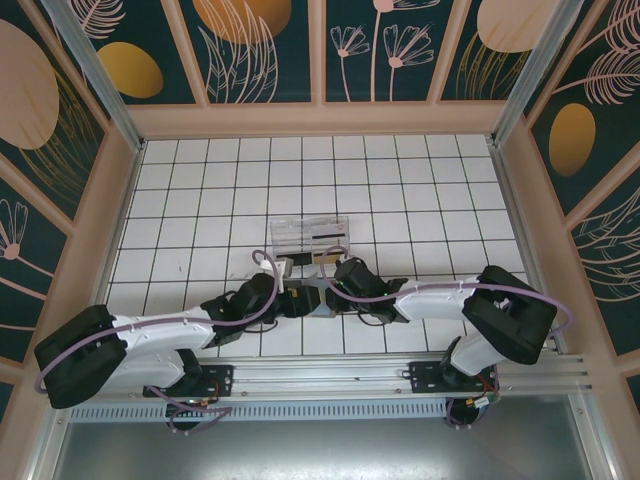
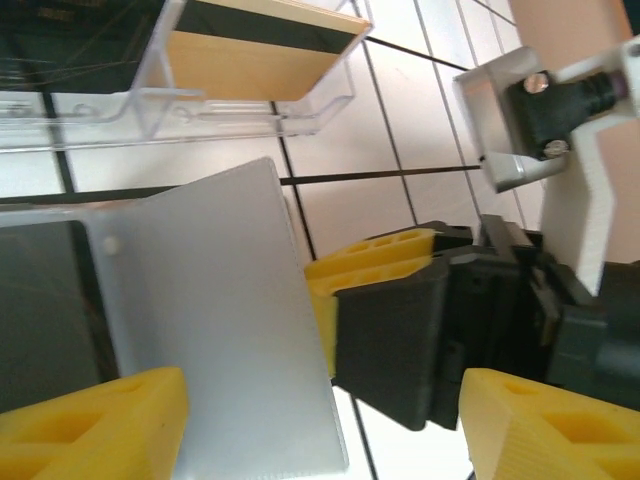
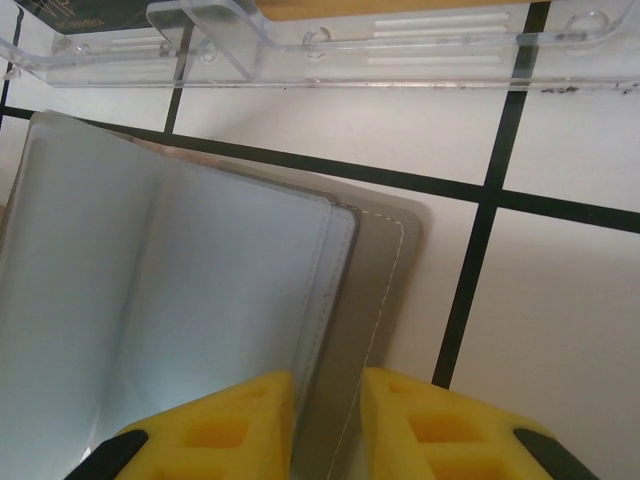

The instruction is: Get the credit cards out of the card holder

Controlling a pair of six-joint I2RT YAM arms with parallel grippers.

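Observation:
The card holder (image 3: 200,290) stands open on the tiles, with pale bluish-grey inner panels and a grey stitched cover. My right gripper (image 3: 325,420) is partly open at that cover's near edge. In the left wrist view one pale panel (image 2: 220,320) rises between my left gripper's wide-apart yellow fingers (image 2: 90,430); the left gripper (image 2: 320,425) is open, one finger beside the panel. A dark shape (image 2: 40,330) shows through the frosted sleeve at the left; I cannot tell whether it is a card. From above, both grippers meet at the holder (image 1: 318,298).
A clear plastic tray (image 1: 308,238) lies just beyond the holder, holding a dark card (image 2: 70,30) and a tan card (image 2: 250,65). The right gripper's black body (image 2: 400,330) sits close in front of my left fingers. White tiled floor spreads on all sides, walled in.

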